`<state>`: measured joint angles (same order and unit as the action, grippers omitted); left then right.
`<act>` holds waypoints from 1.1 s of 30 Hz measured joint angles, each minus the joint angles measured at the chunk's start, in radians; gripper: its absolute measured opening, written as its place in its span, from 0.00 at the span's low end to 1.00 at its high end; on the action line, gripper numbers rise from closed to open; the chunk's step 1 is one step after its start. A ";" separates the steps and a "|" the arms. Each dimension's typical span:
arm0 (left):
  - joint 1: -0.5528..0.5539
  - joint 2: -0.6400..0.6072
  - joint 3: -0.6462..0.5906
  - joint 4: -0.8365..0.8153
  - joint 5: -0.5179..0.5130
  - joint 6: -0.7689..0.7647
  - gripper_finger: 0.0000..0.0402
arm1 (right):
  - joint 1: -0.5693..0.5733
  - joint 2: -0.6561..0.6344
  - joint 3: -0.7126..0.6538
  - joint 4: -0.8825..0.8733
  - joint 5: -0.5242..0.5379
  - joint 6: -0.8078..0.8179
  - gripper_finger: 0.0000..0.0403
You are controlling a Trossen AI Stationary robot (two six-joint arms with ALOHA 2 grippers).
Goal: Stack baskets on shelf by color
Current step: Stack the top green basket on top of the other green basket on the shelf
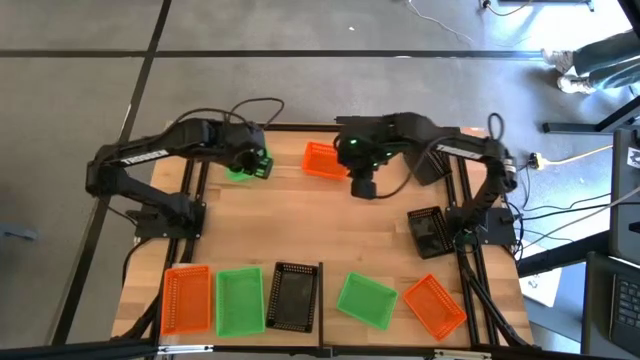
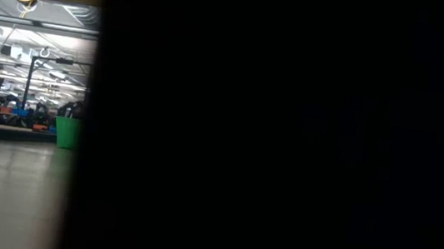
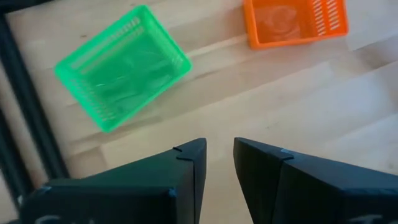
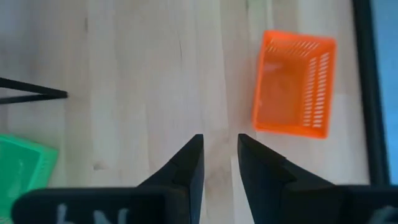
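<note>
From where I stand, both arms hang over the far part of the table and neither holds anything. The left gripper (image 3: 217, 163) is above the far left corner, and its jaws stand a little apart with only bare wood between them. The green basket (image 3: 122, 66) lies just beside it, a bit ahead of the fingertips and off to one side, not under them. Its long axis runs slanted against the line of the fingers, so I think the wrist must turn before the jaws can take a wall. The right gripper (image 4: 219, 163) is near the far middle, its jaws also parted a little and empty. The orange basket (image 4: 292, 84) lies near it, ahead and to the side, and its long axis goes about the same way as the fingers point. In the view from above this orange basket (image 1: 320, 160) sits between the two arms, but closer to the right one, which I judge should take it. On the near edge, the shelf (image 1: 255, 270) already carries an orange, a green and a black basket in a row left of the dark divider (image 1: 319, 295). Four more baskets lie loose on the right side.
</note>
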<state>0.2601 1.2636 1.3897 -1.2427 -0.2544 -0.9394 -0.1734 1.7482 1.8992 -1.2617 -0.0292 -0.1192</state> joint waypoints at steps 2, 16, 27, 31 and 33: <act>0.033 0.000 -0.053 0.077 0.011 0.101 0.18 | 0.000 -0.037 0.000 0.006 0.000 0.001 0.23; 0.192 0.000 -0.359 0.268 0.111 0.411 0.18 | 0.000 -0.180 0.000 0.071 0.001 0.088 0.23; 0.213 0.000 -0.531 0.441 0.096 0.604 0.18 | 0.000 -0.183 0.000 0.120 0.001 0.160 0.23; 0.219 0.000 -0.549 0.473 0.083 0.702 0.18 | 0.000 -0.183 0.000 0.122 0.001 0.200 0.23; 0.226 0.008 -0.551 0.479 0.080 0.729 0.18 | 0.000 -0.183 0.000 0.122 0.001 0.218 0.23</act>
<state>0.4859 1.2713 0.8383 -0.7637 -0.1749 -0.2104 -0.1738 1.5650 1.8992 -1.1397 -0.0279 0.0988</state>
